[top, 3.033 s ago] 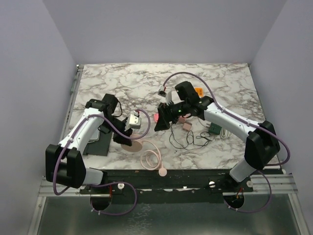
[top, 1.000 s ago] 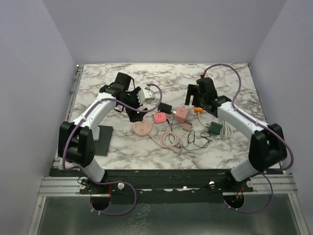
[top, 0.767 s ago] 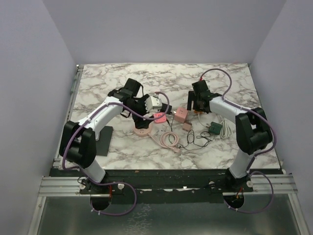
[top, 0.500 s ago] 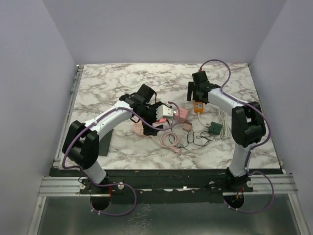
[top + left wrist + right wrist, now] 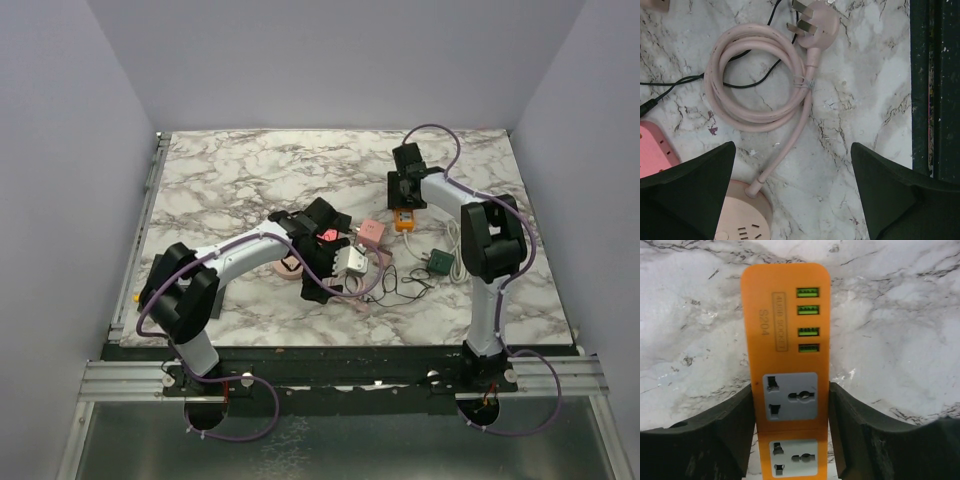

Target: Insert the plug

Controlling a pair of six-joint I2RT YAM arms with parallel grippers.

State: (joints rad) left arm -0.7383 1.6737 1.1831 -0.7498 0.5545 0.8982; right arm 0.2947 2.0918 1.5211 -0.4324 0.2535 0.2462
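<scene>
Left tool (image 5: 792,150): spread wide, nothing held
Plug (image 5: 815,22): loose on the bench (image 5: 865,75) just ahead of it, not picked up yet
Right tool (image 5: 790,387): clamped on strip (image 5: 785,305)
Progress: early tbh, nothing inserted

The orange power strip (image 5: 785,355) and round pink socket (image 5: 747,220) both run past their views' bottom edges.

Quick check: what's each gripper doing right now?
Left gripper: open, holding nothing, above the pink cord.
Right gripper: closed on the orange power strip, fingers against both its sides.
</scene>
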